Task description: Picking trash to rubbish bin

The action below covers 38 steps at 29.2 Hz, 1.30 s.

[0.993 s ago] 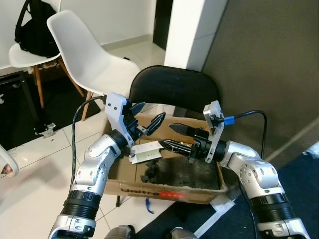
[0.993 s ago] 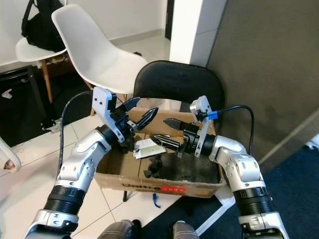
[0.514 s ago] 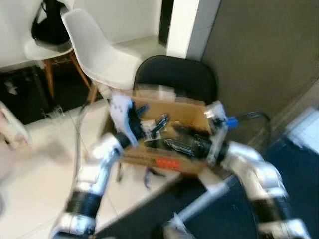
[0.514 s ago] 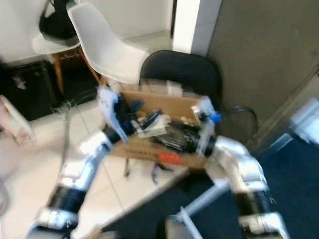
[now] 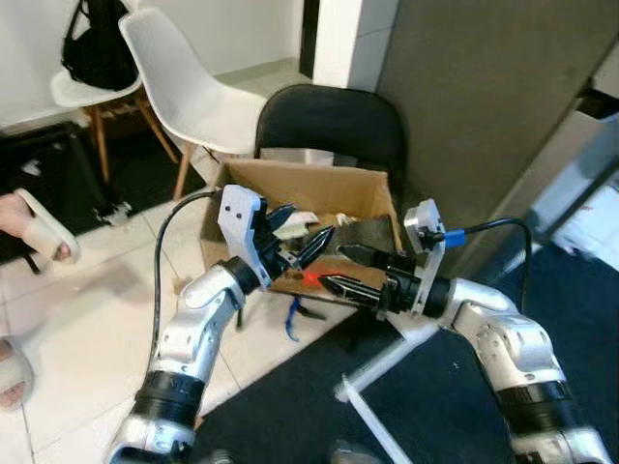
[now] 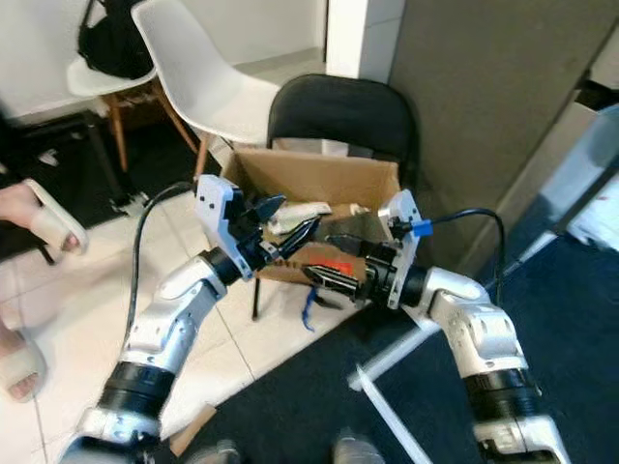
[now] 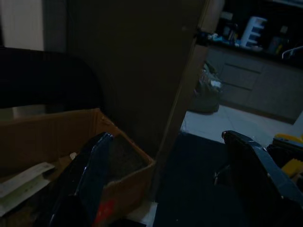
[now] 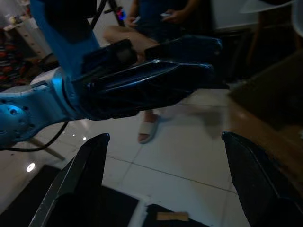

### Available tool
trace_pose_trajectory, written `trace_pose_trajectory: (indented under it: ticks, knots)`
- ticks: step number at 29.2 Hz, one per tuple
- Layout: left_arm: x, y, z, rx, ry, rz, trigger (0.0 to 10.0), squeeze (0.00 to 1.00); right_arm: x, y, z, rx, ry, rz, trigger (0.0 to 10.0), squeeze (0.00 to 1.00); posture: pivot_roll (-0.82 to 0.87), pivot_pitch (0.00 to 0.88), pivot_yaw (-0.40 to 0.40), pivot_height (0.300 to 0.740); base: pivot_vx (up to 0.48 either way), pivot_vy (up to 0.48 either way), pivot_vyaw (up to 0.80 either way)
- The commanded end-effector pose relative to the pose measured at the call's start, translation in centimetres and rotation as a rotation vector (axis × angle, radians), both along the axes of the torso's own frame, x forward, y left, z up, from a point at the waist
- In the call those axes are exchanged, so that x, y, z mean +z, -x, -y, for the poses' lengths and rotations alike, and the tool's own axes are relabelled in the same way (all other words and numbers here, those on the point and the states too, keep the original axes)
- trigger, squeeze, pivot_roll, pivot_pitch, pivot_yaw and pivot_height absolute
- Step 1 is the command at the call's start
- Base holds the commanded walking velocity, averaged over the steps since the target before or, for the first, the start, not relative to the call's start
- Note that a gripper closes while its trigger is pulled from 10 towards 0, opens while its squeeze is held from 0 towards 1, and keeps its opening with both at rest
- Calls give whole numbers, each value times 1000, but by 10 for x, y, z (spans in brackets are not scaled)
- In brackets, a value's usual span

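Both the left gripper (image 5: pixel 302 232) and right gripper (image 5: pixel 346 269) are spread wide and hold nothing, the cardboard box (image 5: pixel 308 184) of trash sits at 12 o'clock, and they could bump together, being so close.

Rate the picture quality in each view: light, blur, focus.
Left and right eye views: bright, even, slightly blurred on the brown cardboard box and both grippers. Left wrist view: very dark, box barely readable. Right wrist view: dim, soft, the left gripper close and blurred.
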State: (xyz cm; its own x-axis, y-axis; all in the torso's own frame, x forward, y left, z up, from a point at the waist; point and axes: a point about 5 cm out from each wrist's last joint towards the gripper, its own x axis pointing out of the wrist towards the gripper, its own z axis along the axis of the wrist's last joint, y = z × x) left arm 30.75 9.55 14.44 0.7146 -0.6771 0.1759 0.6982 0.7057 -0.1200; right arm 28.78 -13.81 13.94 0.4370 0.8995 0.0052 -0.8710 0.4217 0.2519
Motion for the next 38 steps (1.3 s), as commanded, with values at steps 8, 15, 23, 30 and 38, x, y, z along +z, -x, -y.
trace_pose_trajectory:
  ticks: [8,15,23,30,38]
  knots:
    - [-2,0,-1,-4,-13,-6,10000,0,-1,0,0,3,16,9,10000,0,-47,0,-52,740,-366,0,0]
    - [-2,0,-1,-4,-13,-6,10000,0,0,0,0,3,14,8,10000,0,-48,0,-54,740,-359,0,0]
    - [-2,-1,-1,-3,-11,-6,10000,0,0,-1,1,3,14,8,10000,0,-49,0,-53,740,-359,0,0]
    - [-3,0,-1,-5,-11,-5,10000,0,-1,0,1,3,13,8,10000,0,-49,0,-52,740,-358,0,0]
    - [-3,0,-1,-5,-11,-4,10000,0,-1,0,1,3,13,8,10000,0,-49,0,-53,740,-352,0,0]
